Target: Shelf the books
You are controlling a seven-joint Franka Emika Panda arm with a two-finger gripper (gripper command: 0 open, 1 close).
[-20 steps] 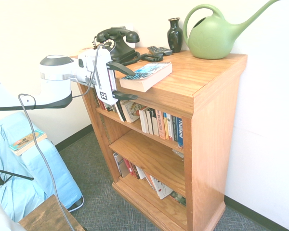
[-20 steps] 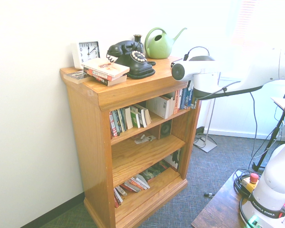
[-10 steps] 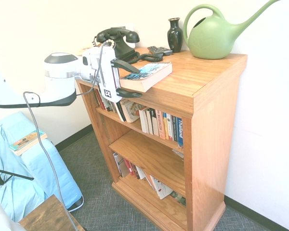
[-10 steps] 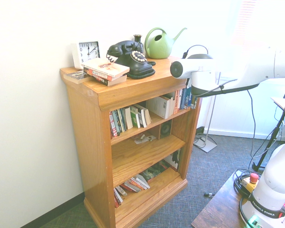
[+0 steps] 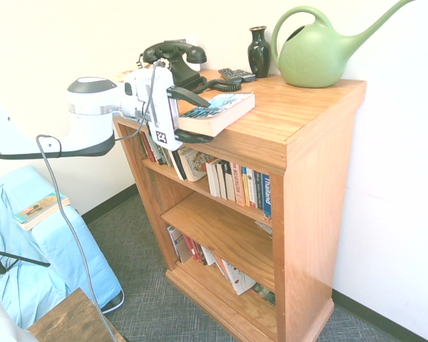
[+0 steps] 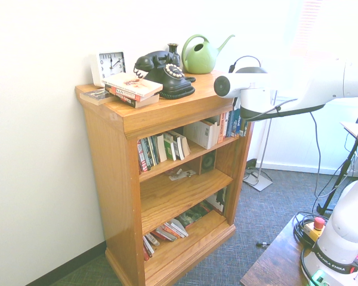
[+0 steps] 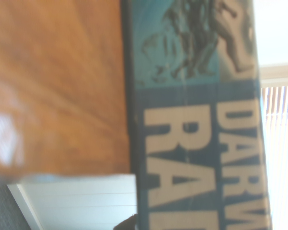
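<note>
Lying flat on the wooden top of the bookcase, by its front edge, is the thick paperback with a light-blue-and-black cover and pale page edges point(image 5: 216, 116); large pale lettering shows on it in the wrist view. The gripper's black fingers point(image 5: 185, 116) stand wide open at its near end, one at the upper side of the book and one at the lower, and whether either touches it I cannot tell. Behind the book lie a dark handset with buttons point(image 5: 237, 75) and the coiled cord of the black rotary telephone point(image 5: 175, 63). Beyond them stand a glossy black vase point(image 5: 259, 53) and a green long-spouted watering can point(image 5: 315, 55). Past the telephone, a small stack of paperbacks point(image 6: 132, 89) sits in front of a square white clock point(image 6: 109, 67). Below, the light-brown wooden bookcase point(image 5: 321, 164) holds a row of upright and leaning books point(image 5: 235, 182) on its upper shelf, and leaning books point(image 5: 214, 263) on its bottom shelf. Near the bookcase, another paperback point(image 5: 41, 210) lies on a light-blue cloth-covered seat point(image 5: 78, 249).
</note>
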